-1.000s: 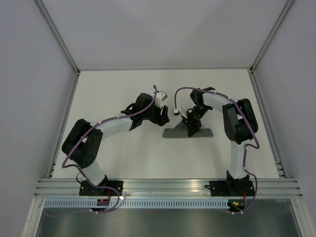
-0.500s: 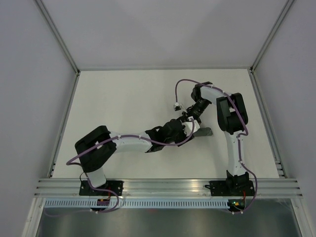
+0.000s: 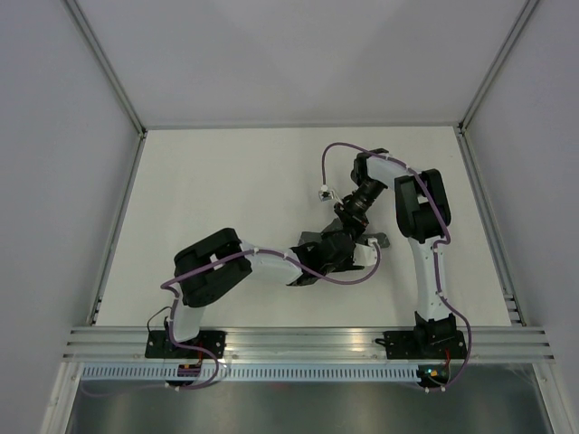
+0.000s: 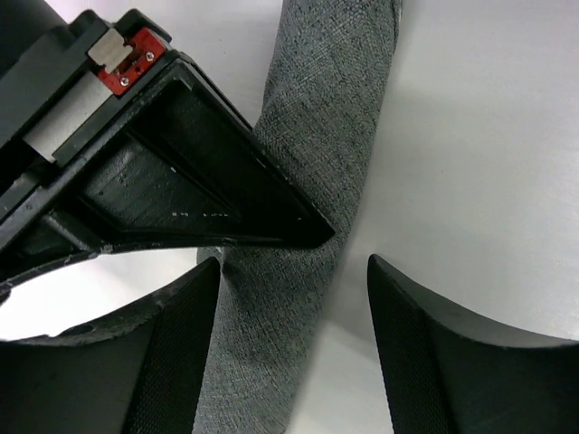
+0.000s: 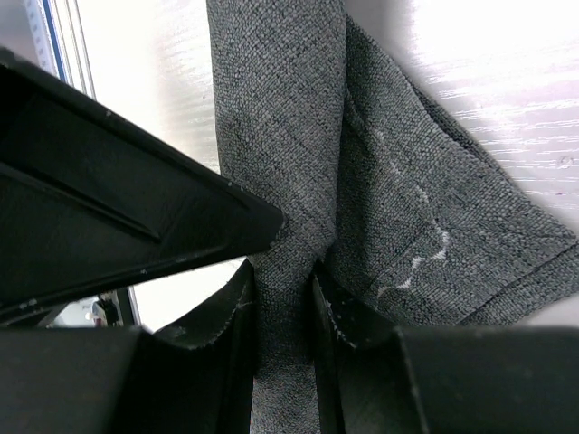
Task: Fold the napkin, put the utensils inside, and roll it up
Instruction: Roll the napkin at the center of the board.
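Swinging across since a second ago, the left arm now reaches right over the white table (image 3: 226, 181) to meet its partner. Right gripper (image 5: 282, 291) crowds the spot, one black finger wedged just beside the left gripper (image 4: 291, 271). Rolled napkin (image 4: 335, 108) lies on the table, running between the left jaws, spread wide; the right jaws pinch a fold of it. Left arm stretches low, elbow bent; right arm folds back toward the napkin.

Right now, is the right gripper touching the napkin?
Touching. Right wrist view shows the right gripper shut on the napkin, a fold pinched between its fingers.
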Controlling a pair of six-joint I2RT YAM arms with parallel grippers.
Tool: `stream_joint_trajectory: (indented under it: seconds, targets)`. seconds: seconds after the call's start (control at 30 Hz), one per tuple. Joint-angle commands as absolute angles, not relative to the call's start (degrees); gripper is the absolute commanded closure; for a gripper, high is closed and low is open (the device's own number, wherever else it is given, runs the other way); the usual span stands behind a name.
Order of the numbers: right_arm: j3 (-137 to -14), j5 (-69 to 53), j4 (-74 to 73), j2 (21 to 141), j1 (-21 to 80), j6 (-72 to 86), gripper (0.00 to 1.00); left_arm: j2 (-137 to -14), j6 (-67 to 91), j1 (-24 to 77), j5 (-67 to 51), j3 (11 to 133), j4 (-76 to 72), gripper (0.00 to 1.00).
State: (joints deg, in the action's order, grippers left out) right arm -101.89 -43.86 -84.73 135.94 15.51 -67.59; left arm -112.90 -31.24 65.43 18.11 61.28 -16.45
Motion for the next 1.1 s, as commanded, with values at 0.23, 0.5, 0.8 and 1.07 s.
stream_joint_trajectory:
  seconds: [0.23,0.5,0.8,1.07]
  targets:
    - [-103.5,-41.8,-82.9,139.0,15.3,-70.1,0.67,-116.2,-35.2,65.7,15.4,62.7,-13.4,0.42]
    - [-103.3,-42.3,-83.2,138.9,15.0,-70.5,0.54,-117.9,-32.1,64.4,9.2,64.9,-6.3,0.73]
    - [-102.9,-44.3,-82.7,136.3,13.7,-69.4,0.41,-117.9,-30.0,63.4,3.7,65.1,-4.0,0.78]
    - [-102.7,-47.3,-79.5,130.3,10.5,-65.8,0.02,-117.9,-29.0,62.8,1.1,65.3,-1.9,0.78]
